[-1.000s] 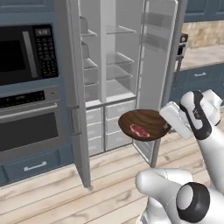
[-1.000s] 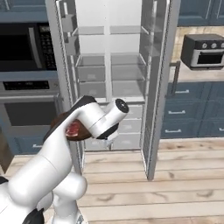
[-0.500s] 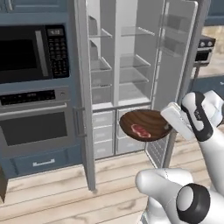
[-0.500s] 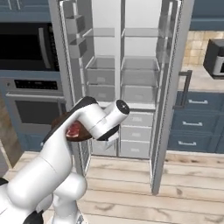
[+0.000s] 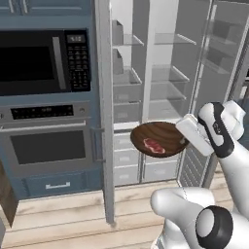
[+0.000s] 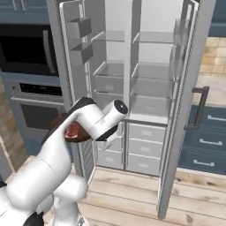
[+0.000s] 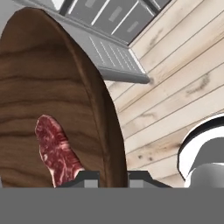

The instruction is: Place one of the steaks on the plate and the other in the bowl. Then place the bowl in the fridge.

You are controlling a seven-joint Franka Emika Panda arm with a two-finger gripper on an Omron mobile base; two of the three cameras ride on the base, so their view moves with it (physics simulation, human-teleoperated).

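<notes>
The bowl [image 5: 160, 138] looks like dark grained wood, the steak [image 7: 56, 151] marbled raw meat, the floor [image 7: 183, 87] pale wood planks.

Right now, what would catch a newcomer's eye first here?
A dark wooden bowl with a red steak in it hangs in mid-air, gripped at its rim by the white arm's tool. Right behind it stands the fridge, both doors wide open on its white inside, beside a black microwave.

The white arm is bent up from the base with its wrist turned sideways at about mid height, and the gripper [image 5: 187, 138] is closed on the rim of the bowl [image 5: 160, 138], which is held roughly level.
</notes>
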